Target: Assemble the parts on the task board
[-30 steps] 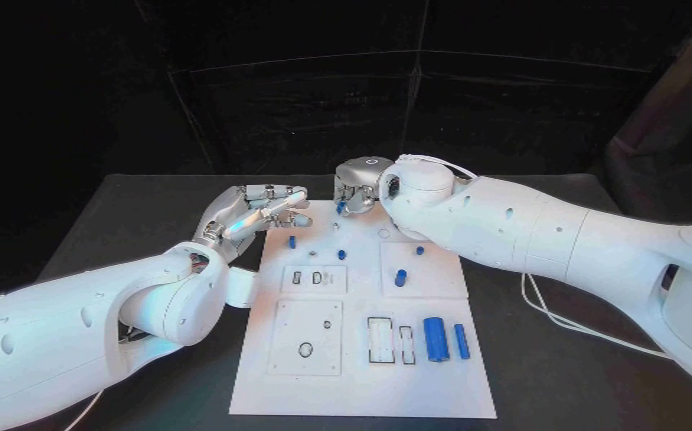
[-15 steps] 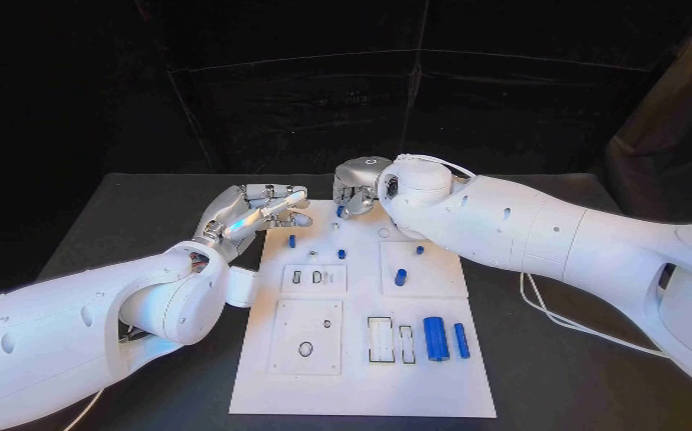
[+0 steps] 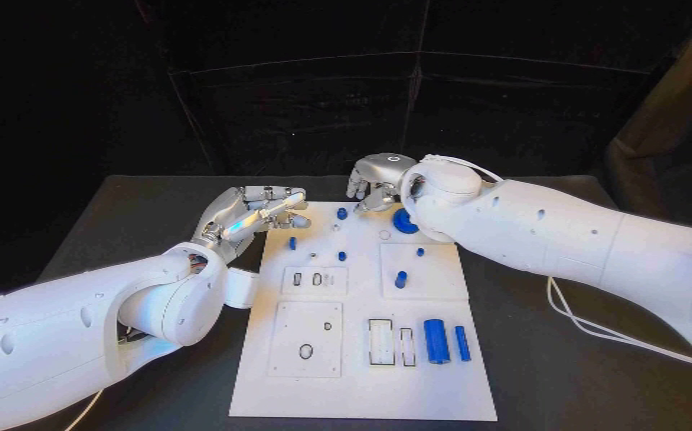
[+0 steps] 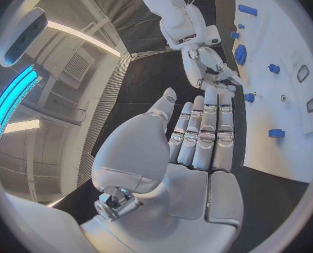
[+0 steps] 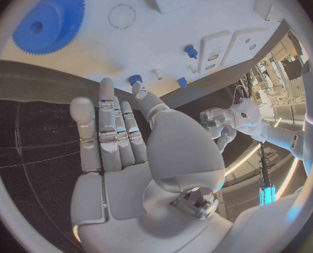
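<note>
On the black counter [image 3: 144, 211] lies the white rectangular task board [image 3: 361, 351] with small blue parts [image 3: 434, 339], both silver hands, left hand [image 3: 260, 209] and right hand [image 3: 378, 179], empty at its upper edge in mid-frame.

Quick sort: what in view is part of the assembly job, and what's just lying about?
Job:
task board
blue gear
blue pegs, e.g.
blue cylinder and blue bar
left hand, right hand, both holding nothing

Lying about:
white cable hanging from the right arm
</note>
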### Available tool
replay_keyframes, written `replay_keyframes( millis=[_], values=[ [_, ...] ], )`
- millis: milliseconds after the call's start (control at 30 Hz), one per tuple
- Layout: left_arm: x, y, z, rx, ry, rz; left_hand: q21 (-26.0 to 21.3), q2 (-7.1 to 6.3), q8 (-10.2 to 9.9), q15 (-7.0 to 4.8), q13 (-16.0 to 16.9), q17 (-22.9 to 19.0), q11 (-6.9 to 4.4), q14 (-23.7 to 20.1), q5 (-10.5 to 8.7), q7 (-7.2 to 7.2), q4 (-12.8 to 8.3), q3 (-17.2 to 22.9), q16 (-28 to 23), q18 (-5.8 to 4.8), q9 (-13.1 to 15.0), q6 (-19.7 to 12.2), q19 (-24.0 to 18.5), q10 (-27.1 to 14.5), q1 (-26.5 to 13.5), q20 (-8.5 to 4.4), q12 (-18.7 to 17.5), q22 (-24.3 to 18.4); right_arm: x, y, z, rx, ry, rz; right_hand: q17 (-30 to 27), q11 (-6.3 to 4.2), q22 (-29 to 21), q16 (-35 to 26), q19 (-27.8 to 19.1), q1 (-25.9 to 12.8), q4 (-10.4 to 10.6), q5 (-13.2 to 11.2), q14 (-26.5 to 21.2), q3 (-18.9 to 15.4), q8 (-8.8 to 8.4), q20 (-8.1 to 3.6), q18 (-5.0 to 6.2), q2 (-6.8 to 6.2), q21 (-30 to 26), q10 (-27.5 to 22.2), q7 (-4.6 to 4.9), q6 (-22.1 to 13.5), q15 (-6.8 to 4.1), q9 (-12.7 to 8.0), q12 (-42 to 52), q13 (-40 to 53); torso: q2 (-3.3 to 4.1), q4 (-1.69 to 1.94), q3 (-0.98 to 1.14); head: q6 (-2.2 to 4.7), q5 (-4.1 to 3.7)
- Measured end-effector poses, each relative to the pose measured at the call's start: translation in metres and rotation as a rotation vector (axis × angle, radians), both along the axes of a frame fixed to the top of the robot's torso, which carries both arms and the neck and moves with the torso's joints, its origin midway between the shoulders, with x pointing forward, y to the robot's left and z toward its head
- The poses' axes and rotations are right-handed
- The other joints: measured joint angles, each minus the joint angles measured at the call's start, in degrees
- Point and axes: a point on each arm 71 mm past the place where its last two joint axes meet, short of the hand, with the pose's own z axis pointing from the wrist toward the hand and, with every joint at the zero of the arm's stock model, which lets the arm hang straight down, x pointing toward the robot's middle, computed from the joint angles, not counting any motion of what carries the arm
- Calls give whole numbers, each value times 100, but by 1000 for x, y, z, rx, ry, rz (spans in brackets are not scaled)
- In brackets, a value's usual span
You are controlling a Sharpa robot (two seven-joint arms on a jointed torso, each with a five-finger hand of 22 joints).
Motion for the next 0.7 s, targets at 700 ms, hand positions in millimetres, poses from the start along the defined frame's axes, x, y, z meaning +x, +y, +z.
replay_keyframes(
  millis=[700],
  values=[
    [7,1,-3,4,3,0,0,0,0,0,0,-1,0,0,0,0,0,0,0,-1,0,0,0,0,0,0,1,-5,-33,-111,11,181,119,-146,4064,-55,2250,6172,1785,290,1317,749,-10,-1152,-31,-109,-399,-807,1091,-748,-76,-330,-132,-23,398,82,-30,-110,36,68,2]
  ],
)
